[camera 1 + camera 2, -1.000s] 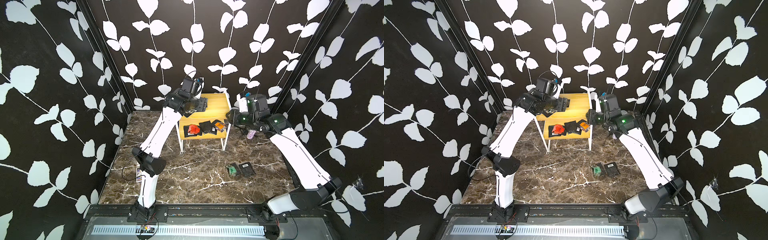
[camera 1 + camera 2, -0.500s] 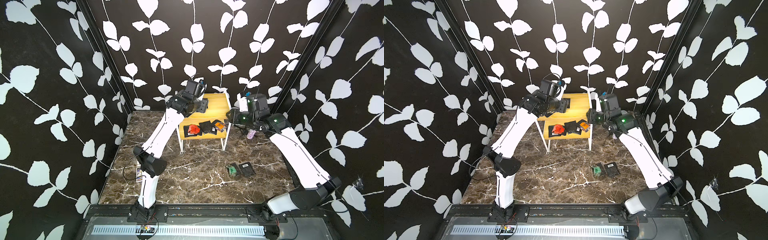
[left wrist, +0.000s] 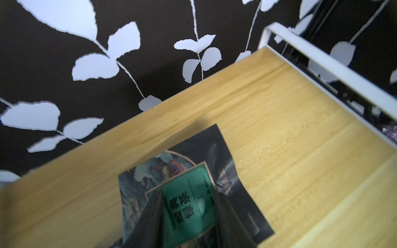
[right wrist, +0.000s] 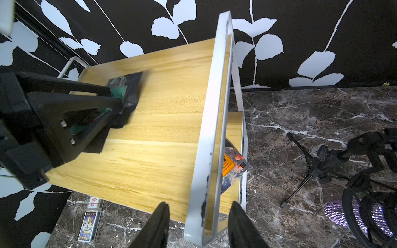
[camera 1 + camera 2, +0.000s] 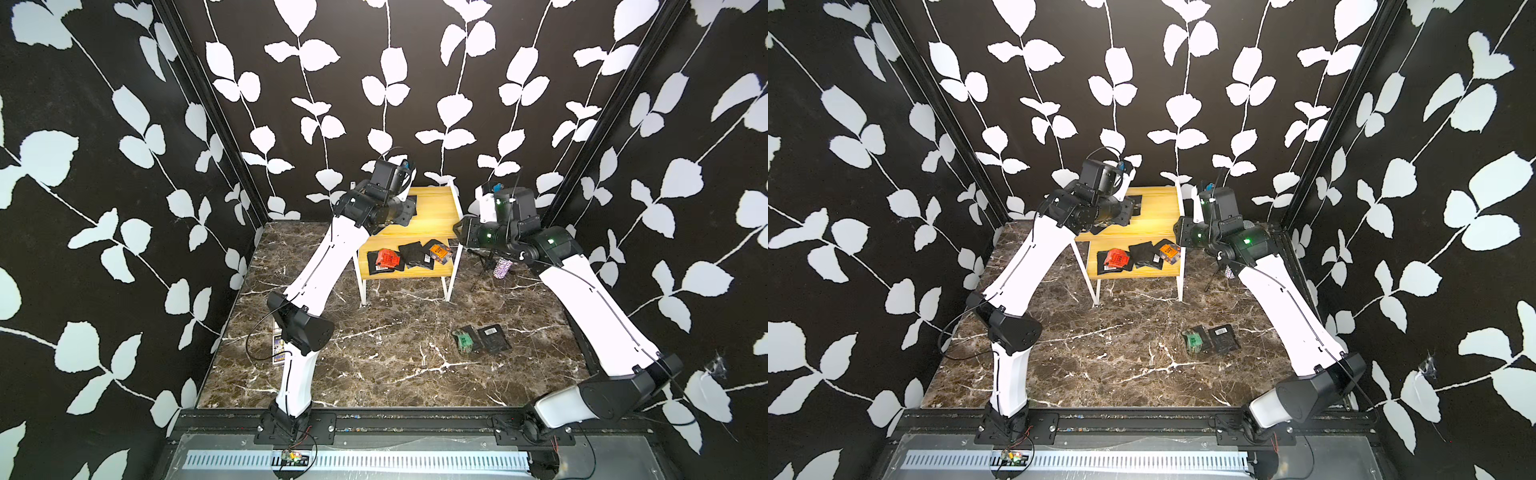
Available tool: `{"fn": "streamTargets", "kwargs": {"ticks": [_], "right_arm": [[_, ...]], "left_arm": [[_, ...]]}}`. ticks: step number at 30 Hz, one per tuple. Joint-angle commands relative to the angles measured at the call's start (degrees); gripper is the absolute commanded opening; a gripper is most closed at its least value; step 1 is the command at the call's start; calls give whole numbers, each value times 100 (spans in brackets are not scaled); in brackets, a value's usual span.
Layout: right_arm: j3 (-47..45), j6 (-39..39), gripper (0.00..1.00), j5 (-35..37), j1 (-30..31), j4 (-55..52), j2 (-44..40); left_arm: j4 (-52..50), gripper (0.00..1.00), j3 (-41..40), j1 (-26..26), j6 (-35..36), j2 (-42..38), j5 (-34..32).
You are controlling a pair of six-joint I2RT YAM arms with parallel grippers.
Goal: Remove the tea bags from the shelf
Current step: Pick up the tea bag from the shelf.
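1. Your left end effector (image 3: 189, 193) is over the upper board (image 4: 167, 120) of the shelf (image 5: 436, 216). Its fingers pinch a green-label tea bag (image 3: 206, 148) from both sides. The bag's free edge is buckled, and its far corner is on the wood.
2. Your right end effector (image 4: 198, 204) is at the shelf's side with its fingers spread. They straddle the white frame rail (image 4: 221, 85) with a gap on each side and hold nothing.
3. On the lower board (image 5: 415, 272) you have a red-label tea bag (image 5: 386, 258), a black tea bag (image 5: 411, 254) and an orange-label tea bag (image 5: 439, 251), overlapping in a row. The orange one is nearest the right arm.
4. On the table (image 5: 374, 353), well apart from the shelf, two sachets touch: a second green tea bag (image 5: 463, 340) and a barcode tea bag (image 5: 492, 337).
5. Blue-and-white cards (image 4: 88, 223) lie on the table near the left arm's base.
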Motion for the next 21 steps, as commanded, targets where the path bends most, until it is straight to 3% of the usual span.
{"fn": "streamTargets", "kwargs": {"ticks": [1,4,14,21], "right_arm": [[-169,62,46,-72,-29,224,-62],[-218,87,46,-91,-29,262,-85],[-273,103,46,-89,-29,292,-124],[-311,93,46,-81,-29,314,-134]], "left_arm": [[-368,27,-42,-31,-3,35,215],[-344,17,54,-31,11,37,241],[-220,1,241,-38,61,28,249],[-157,0,418,-26,54,14,230]]}}
